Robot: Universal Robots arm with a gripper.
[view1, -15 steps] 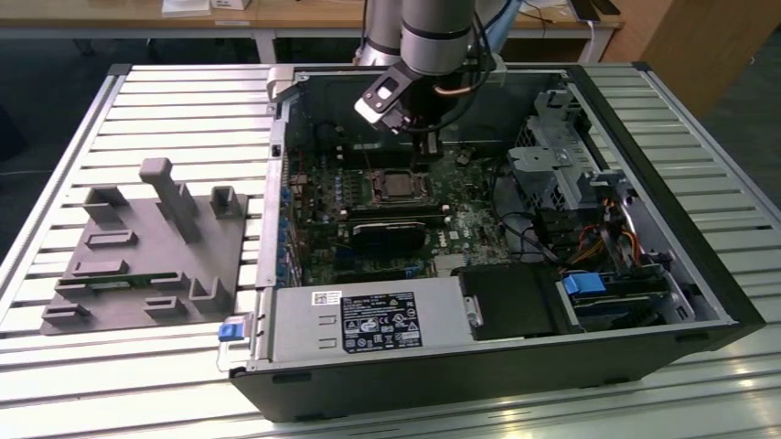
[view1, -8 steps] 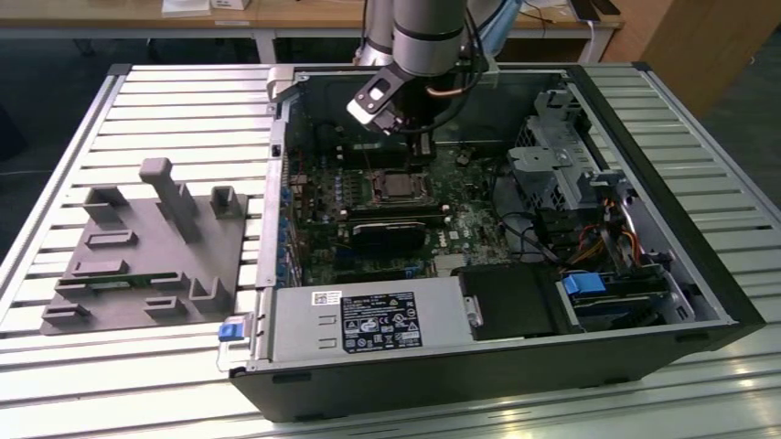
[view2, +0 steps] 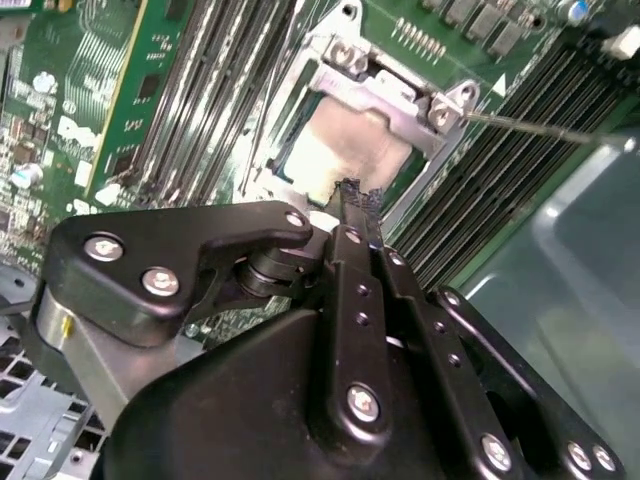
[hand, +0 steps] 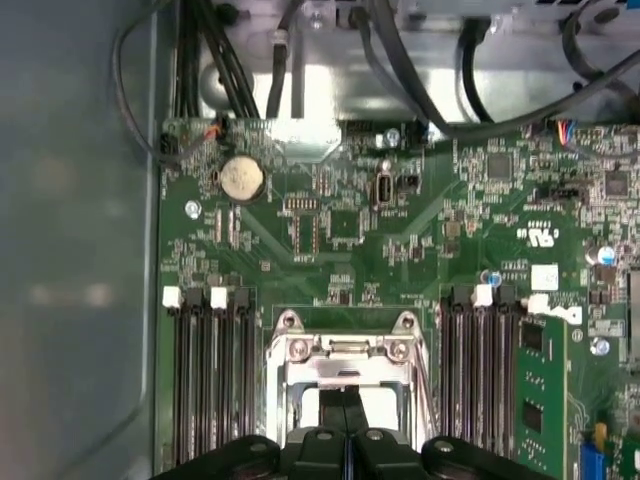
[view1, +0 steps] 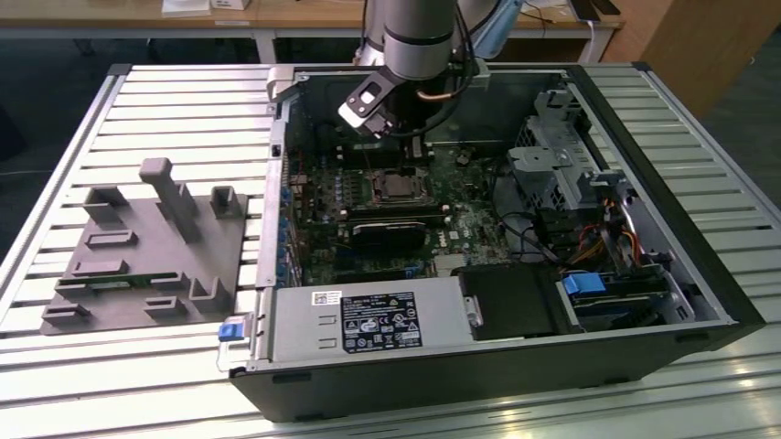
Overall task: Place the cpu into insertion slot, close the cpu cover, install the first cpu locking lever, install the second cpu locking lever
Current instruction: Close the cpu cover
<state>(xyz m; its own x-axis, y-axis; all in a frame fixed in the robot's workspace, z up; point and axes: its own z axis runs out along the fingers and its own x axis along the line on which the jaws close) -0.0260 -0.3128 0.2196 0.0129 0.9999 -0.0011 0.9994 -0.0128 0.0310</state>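
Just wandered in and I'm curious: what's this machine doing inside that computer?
A robot arm reaches down into an open computer case. Its shut gripper is poised right over the cpu, which already sits in the insertion slot with the cpu cover framing it. A thin locking lever sticks out sideways.

Bright light from above, white glare on the pale ribbed metal table (view1: 683, 402). Dimmer inside the open black computer case (view1: 488, 375); strong shine on its grey wall (hand: 300, 90) in the first wrist view.
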